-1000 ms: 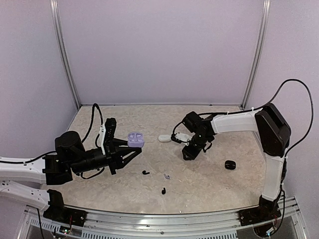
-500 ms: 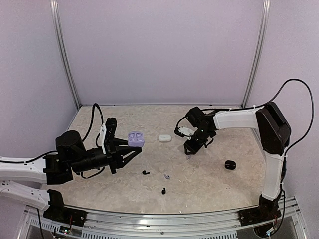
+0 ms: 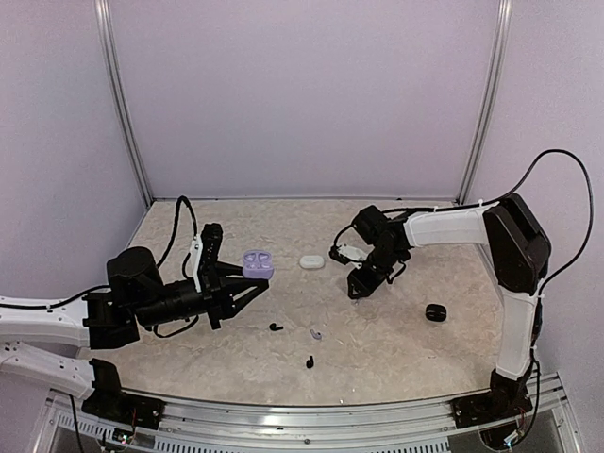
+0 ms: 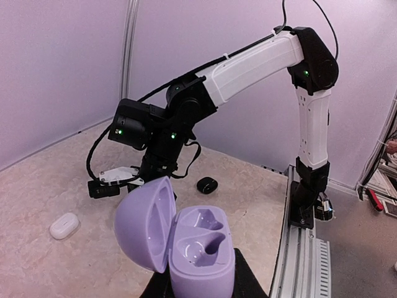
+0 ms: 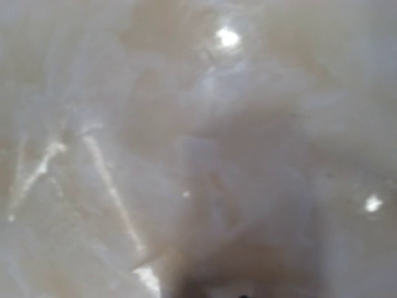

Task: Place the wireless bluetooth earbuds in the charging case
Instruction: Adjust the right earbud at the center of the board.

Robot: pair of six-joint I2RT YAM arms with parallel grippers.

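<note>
My left gripper (image 3: 255, 276) is shut on an open lavender charging case (image 3: 257, 263), held above the table's left half. In the left wrist view the case (image 4: 201, 251) has its lid (image 4: 141, 223) swung left and both sockets empty. My right gripper (image 3: 356, 288) points down at the table right of centre; its wrist view is only a blurred close-up of the tabletop, so its jaws do not show. Two black earbuds (image 3: 276, 327) (image 3: 310, 360) and a pale lavender earbud (image 3: 316, 333) lie loose at front centre.
A shut white case (image 3: 311, 261) (image 4: 64, 225) lies between the two grippers. A shut black case (image 3: 435, 312) (image 4: 207, 184) lies to the right near the right arm's base. Walls enclose the table on three sides, and a metal rail (image 3: 311, 420) runs along the near edge.
My right wrist has turned and shifted slightly back and right near the white case, staying low over the table. The left arm and lavender case have not moved.
</note>
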